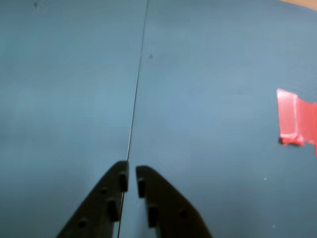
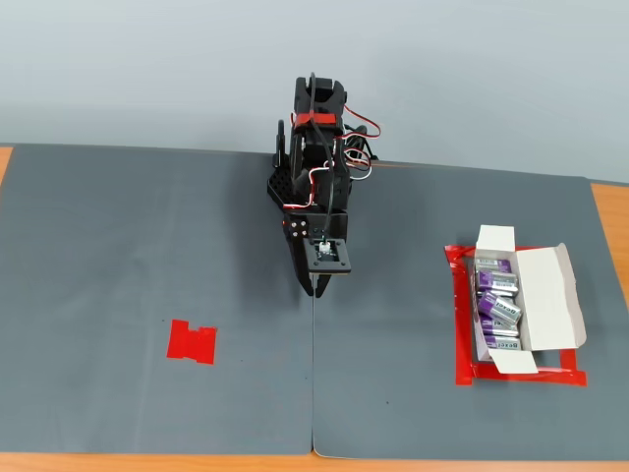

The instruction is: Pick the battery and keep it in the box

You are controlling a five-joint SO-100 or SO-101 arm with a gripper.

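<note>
Presently the gripper (image 2: 316,291) hangs over the seam between the two grey mats at the middle of the desk (image 2: 20,462), its fingers (image 1: 120,182) drawn narrow with only a slim gap between the tips and nothing held. No loose battery shows anywhere on the mats; the flat red tape patch (image 2: 192,341) to the near left in the fixed view lies bare, and the same patch (image 1: 295,119) sits at the right edge of the wrist view with nothing on it. The white carton box (image 2: 545,295) stands well to the right inside a red tape rectangle (image 2: 462,329), lid flaps folded out. It holds a row of silver and purple batteries (image 2: 496,305), about five by my count, and looks nearly full. Risks, as judged: with no cell on the patch, a descent there would close on bare mat. A further cell, if one is brought, could foul the flaps or ride up on those already packed.
</note>
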